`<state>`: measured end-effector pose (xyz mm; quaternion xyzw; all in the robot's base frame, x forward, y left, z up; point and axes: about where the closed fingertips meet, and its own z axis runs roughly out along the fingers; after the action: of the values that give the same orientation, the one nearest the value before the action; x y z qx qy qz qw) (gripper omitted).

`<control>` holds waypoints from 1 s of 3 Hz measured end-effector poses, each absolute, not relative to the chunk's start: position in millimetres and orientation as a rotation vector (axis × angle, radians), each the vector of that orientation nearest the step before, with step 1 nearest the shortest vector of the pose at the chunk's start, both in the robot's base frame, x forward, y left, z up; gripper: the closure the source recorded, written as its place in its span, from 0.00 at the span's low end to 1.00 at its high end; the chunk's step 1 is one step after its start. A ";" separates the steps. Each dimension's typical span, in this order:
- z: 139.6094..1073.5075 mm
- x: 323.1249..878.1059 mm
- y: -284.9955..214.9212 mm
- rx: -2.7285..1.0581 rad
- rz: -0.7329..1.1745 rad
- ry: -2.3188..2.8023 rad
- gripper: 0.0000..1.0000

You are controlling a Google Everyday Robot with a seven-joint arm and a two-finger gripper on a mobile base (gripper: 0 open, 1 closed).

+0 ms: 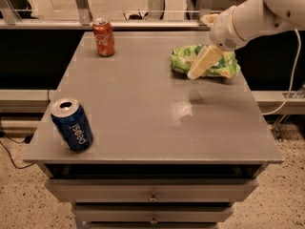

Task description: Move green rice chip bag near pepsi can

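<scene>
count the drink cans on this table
2. The pepsi can stands at the table's front left corner; the orange-red soda can at its back left. The pincer is at the green rice chip bag, back right. No can seems hidden.

On the tabletop (143, 94) I count three things in all. Two of them are drink cans: one dark blue pepsi can (72, 125) and one orange-red soda can (103, 37). The third is a single green rice chip bag (183, 57); there is no second bag. There is one tabletop. Under it I can count two drawer fronts, and each has one small knob, so two knobs: the upper knob (152, 198) and the lower knob (152, 220). One white robot arm (248, 18) is in view, and it carries one pincer (200, 66), which is over the bag at the far right of the tabletop.
</scene>
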<state>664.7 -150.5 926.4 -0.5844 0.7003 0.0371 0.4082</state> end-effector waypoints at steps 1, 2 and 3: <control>914.1 682.7 -157.6 -1.421 0.096 1.802 0.00; 891.7 703.7 -162.9 -1.378 0.110 1.860 0.00; 875.2 722.4 -165.7 -1.343 0.123 1.904 0.00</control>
<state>722.4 -165.7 875.2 -0.5293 0.7502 0.0483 0.3933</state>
